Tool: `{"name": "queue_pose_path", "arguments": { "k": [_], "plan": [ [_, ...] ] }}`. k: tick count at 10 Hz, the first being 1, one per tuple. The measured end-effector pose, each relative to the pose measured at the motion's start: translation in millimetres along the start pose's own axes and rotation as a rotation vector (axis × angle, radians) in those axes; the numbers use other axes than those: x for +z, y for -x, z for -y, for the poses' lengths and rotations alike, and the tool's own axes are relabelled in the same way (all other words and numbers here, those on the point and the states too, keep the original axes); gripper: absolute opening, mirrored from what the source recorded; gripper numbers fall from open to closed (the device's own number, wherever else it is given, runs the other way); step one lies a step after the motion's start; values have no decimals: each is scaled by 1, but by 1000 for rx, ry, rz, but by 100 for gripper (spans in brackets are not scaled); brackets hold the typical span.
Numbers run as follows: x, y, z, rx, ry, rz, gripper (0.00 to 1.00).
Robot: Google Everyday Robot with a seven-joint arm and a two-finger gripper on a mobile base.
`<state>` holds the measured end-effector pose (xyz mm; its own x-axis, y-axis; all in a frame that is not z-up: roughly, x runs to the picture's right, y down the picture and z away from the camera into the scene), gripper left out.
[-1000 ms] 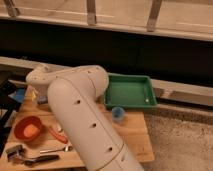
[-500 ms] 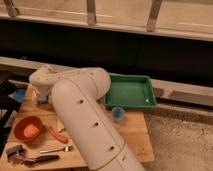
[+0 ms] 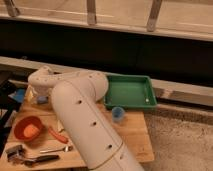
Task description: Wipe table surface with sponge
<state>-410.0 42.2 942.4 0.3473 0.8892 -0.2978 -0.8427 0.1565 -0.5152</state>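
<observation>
The wooden table surface (image 3: 131, 134) fills the lower left. My white arm crosses it from the bottom and bends back to the left. The gripper (image 3: 34, 94) hangs below the arm's end over the table's back left corner, mostly hidden by the wrist. A small grey-blue patch (image 3: 43, 100) right beside it may be the sponge; I cannot tell whether it is held or touched.
A green tray (image 3: 129, 91) sits at the back right, with a small round blue cup (image 3: 118, 114) in front of it. An orange bowl (image 3: 28, 128), a red-orange stick (image 3: 58, 135) and metal utensils (image 3: 30, 159) lie at the front left. A bright blue flat object (image 3: 20, 95) lies at the far left edge.
The arm's end has shifted only slightly, down toward the table's back left. Nothing on the table has moved.
</observation>
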Motion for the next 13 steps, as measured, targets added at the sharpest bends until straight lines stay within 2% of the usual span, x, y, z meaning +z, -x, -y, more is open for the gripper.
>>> {"name": "queue_pose_path", "arguments": {
  "k": [6,7,10,13],
  "plan": [
    [-2,-4,-3,-3,15,7,5],
    [-3,-5,-4,-1,17,7,1],
    [-18,-10,-8,-24,10,-5,0],
    [-38,-25,-3,-39,-20,-34,0]
  ]
}}
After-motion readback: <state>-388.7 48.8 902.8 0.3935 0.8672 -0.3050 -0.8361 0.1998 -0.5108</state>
